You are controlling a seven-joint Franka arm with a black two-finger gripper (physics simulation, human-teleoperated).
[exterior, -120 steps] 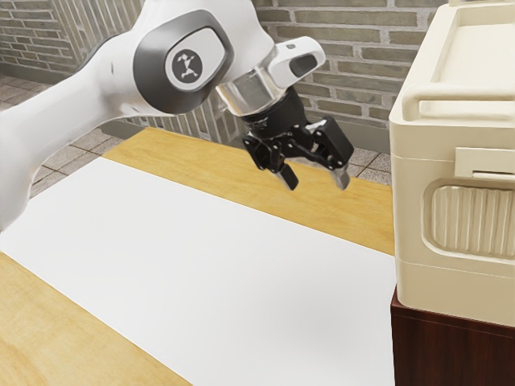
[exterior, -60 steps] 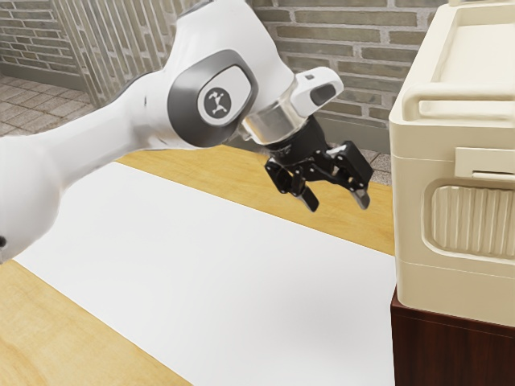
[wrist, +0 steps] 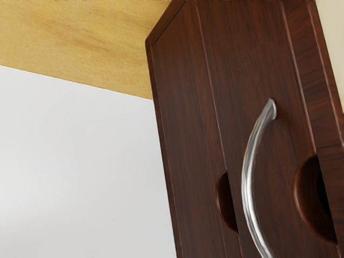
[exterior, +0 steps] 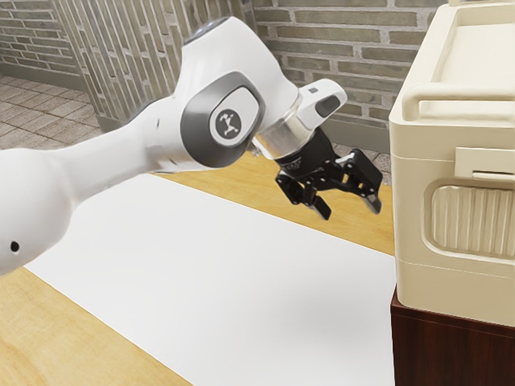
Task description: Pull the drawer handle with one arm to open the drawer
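Handle [wrist: 247, 183] of bright silvery metal bows in a smooth arc off the dark red-brown drawer front [wrist: 263, 64]; we see it between the front's two long edges, near a rounded notch [wrist: 226, 204]. Our arm [exterior: 121, 153] reaches in from the exterior view's left and bends down at the wrist. We hold our gripper [exterior: 349, 209] tilted, its fingertips pointing down and toward the exterior view's right, spread well apart with nothing between them, near the cream box [exterior: 410, 193].
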